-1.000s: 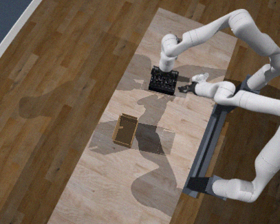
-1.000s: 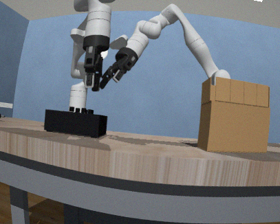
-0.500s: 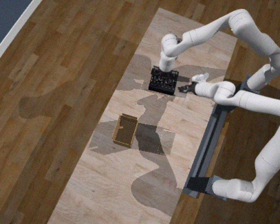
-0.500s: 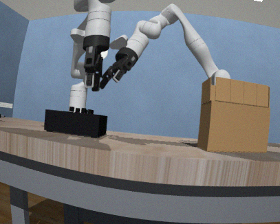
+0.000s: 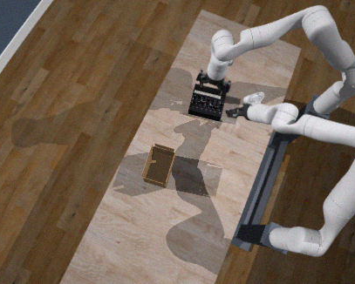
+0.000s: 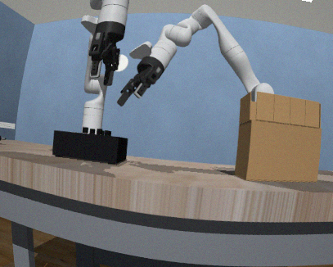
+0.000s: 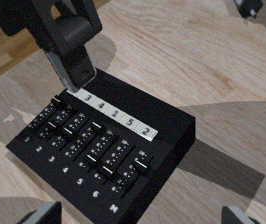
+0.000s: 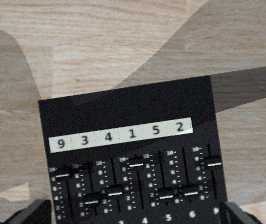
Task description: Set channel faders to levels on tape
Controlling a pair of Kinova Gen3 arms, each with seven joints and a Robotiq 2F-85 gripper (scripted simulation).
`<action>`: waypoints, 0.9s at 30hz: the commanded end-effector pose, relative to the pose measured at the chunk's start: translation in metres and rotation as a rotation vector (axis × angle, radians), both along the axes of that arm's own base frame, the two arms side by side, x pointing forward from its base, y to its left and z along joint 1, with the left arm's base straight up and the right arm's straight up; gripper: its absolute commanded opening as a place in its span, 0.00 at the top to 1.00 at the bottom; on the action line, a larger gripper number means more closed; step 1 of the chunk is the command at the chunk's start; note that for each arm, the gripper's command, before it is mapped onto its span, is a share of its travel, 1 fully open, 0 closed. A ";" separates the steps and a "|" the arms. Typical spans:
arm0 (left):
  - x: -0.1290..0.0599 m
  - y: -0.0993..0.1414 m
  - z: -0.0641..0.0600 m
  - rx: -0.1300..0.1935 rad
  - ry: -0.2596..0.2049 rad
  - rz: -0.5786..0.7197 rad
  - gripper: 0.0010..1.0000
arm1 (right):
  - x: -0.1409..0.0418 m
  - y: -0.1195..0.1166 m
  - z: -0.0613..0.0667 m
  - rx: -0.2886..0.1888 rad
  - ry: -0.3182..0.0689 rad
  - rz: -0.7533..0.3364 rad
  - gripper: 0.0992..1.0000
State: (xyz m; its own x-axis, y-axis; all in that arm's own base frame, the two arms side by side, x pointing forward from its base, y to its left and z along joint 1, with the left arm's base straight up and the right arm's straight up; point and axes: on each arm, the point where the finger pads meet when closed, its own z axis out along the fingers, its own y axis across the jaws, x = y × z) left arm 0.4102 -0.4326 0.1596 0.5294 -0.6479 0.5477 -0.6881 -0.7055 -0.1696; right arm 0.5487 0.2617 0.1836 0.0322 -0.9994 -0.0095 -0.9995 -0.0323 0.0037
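- Probably between fader moves. 1 (image 7: 57,101) (image 8: 62,175), 2 (image 7: 52,125) (image 8: 91,201) and 3 (image 7: 68,132) (image 8: 115,192) look near their tape marks; exact levels hard to read.
- Desk (image 5: 206,114) (image 6: 88,147) (image 7: 181,119) (image 8: 129,110) sits flat toward one short end of the bench (image 5: 97,244) (image 6: 185,205) (image 7: 224,40) (image 8: 84,40), nearer the long edge opposite the arm mounts.
- Right claw (image 5: 214,84) (image 6: 101,77) (image 7: 84,77) (image 8: 134,214): wide, nothing in it, raised above the desk.
- Left claw (image 5: 230,113) (image 6: 130,96) (image 7: 141,216): also wide and bare, off to the desk's side facing the arm mounts.
- Fader 4 (image 7: 98,126) (image 8: 136,163) is my pick for next: knob near the top, tape says 1. Square up over it, narrow the fingers, lower, draw it down.
- Fader 5 (image 7: 91,159) (image 8: 166,196) sits low, wants 5. Fader 6 (image 7: 108,171) (image 8: 191,192) needs a check against 2.
- Risk: a wide finger clipping neighbours or master (image 7: 141,165) (image 8: 214,163). Keep off master.
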 end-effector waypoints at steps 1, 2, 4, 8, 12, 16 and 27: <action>0.000 0.000 0.001 -0.002 -0.001 0.000 0.00 | 0.000 -0.005 0.011 -0.009 -0.004 -0.022 0.00; 0.000 0.000 0.001 -0.002 -0.001 0.000 0.00 | 0.000 -0.005 0.011 -0.009 -0.004 -0.022 0.00; 0.000 0.000 0.001 -0.002 -0.001 0.000 0.00 | 0.000 -0.005 0.011 -0.009 -0.004 -0.022 0.00; 0.000 0.000 0.001 -0.002 -0.001 0.000 0.00 | 0.000 -0.005 0.011 -0.009 -0.004 -0.022 0.00; 0.000 0.000 0.001 -0.002 -0.001 0.000 0.00 | -0.001 0.001 0.008 -0.004 -0.003 -0.009 0.00; 0.000 0.000 0.001 -0.002 -0.001 0.000 0.00 | -0.010 0.047 -0.014 0.033 0.012 0.089 0.00; 0.000 0.000 0.001 -0.002 -0.001 0.000 0.00 | -0.017 0.074 -0.027 0.055 0.021 0.144 0.00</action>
State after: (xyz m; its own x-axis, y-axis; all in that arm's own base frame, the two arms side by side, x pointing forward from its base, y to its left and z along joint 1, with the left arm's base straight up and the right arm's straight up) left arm 0.4102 -0.4326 0.1596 0.5294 -0.6479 0.5477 -0.6881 -0.7055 -0.1696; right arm 0.5312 0.3346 0.1553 0.1736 -0.9827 -0.0648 -0.9843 -0.1752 0.0204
